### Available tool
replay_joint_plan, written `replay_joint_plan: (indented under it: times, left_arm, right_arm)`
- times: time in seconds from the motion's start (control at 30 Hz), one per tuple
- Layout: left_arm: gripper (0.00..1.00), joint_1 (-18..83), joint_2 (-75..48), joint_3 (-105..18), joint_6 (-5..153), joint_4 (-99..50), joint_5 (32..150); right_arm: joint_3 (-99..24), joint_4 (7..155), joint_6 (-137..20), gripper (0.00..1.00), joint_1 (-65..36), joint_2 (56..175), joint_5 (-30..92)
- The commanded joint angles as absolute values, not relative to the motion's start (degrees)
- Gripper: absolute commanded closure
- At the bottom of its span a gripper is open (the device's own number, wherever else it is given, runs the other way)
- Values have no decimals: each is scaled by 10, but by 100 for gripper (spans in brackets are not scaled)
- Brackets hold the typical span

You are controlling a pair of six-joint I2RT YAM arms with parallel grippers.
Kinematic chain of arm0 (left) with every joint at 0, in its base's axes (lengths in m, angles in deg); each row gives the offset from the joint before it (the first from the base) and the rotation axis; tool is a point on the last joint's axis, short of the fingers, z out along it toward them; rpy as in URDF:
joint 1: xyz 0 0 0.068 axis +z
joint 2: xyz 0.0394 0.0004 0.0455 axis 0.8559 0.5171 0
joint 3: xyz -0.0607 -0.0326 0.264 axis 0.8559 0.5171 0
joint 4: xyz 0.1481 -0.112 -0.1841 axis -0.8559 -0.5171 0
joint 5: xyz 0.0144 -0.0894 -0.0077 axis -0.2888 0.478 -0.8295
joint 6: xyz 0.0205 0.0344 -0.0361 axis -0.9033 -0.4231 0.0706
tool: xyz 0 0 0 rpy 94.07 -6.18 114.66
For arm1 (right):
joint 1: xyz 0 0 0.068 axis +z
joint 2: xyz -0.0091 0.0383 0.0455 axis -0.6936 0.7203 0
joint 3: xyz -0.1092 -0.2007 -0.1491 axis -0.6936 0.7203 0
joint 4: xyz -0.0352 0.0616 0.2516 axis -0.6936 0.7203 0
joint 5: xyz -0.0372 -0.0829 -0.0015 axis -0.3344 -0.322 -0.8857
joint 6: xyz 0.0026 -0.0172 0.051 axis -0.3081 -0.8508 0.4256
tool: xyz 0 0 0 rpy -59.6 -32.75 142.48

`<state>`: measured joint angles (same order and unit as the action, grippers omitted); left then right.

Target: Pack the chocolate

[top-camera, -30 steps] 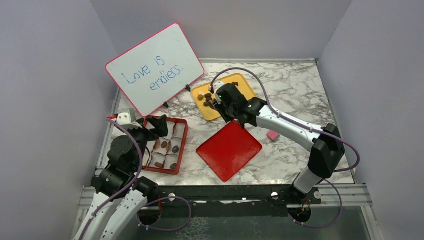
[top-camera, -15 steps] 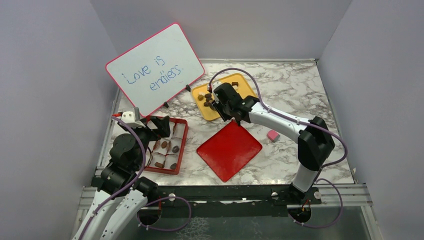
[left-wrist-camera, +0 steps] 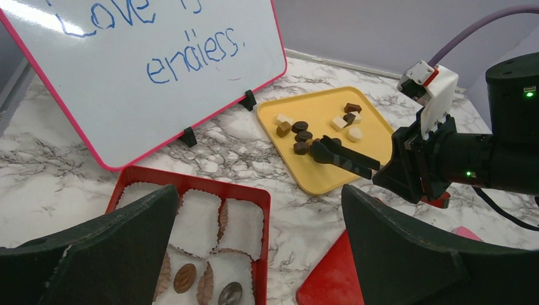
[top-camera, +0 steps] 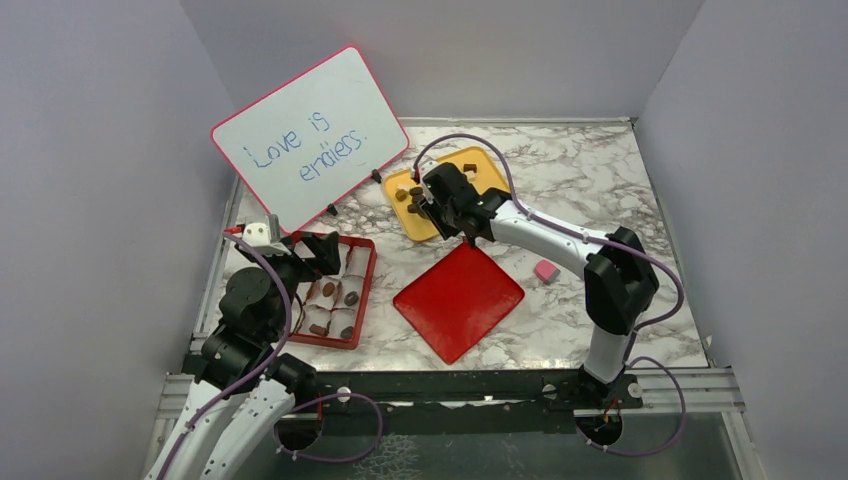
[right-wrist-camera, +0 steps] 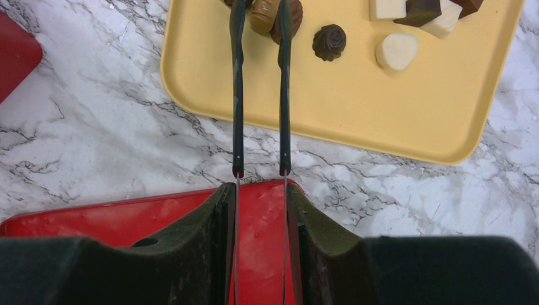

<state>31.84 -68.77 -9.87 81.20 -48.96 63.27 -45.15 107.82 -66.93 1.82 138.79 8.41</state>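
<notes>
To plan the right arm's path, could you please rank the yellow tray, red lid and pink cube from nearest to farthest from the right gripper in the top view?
1. The yellow tray: directly under the right gripper, toward the back.
2. The red lid: nearer the arms' bases than the tray, mid-table.
3. The pink cube: off to the right of the lid.

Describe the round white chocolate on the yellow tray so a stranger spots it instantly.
Start at the whiteboard back left; the yellow tray lies just right of it. Among its pieces, the cream-white disc is the only pale round one; the other pale pieces are blocky.
</notes>
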Motion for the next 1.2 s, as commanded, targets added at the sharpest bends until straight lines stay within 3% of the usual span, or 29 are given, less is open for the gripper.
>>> replay_joint_plan:
  times: [0.0,1.0,1.17]
  left_arm:
    - [1,318,-693,-95,802,-472,644]
    - [1,317,-694,-95,799,-469,642]
    - [1,317,-695,-95,797,-469,640]
  right_arm:
    - [-472,1054,-672,63,16,1400,95]
    - [-513,1067,-666,63,15,1458,81]
    - [-512,1069,-664,74,15,1452,85]
